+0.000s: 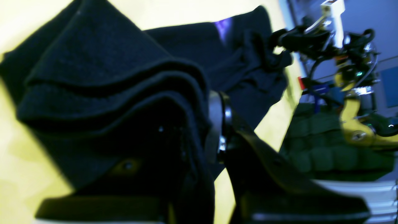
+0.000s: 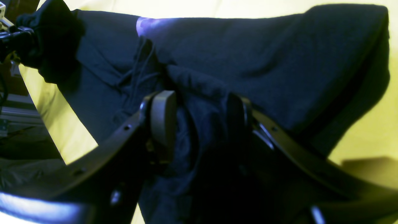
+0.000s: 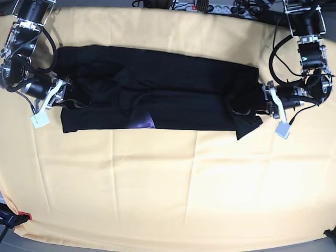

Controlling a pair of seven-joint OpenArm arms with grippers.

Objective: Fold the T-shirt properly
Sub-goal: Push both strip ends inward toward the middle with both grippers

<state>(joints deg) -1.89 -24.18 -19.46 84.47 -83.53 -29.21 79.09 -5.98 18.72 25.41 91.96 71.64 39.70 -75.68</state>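
You have the shirt (image 3: 157,94) folded into a long band at the surface's (image 3: 157,189) 12 o'clock, left hand (image 1: 199,130) clenched on its 3 o'clock end, right hand (image 2: 199,124) part open at its 9 o'clock end, with the crosswise folds left.

Creased pale yellow tablecloth (image 3: 157,184), evenly lit

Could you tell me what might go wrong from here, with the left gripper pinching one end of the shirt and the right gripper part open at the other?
1. The left gripper clamps a thick bunch of several layers of the T-shirt; outer layers may slip free when lifted, leaving the fold uneven.
2. The right gripper is part open over a crumpled bunch, so wrinkles near that end could get folded in.
3. Dragging the shirt might pull the yellow tablecloth along and ruck it.
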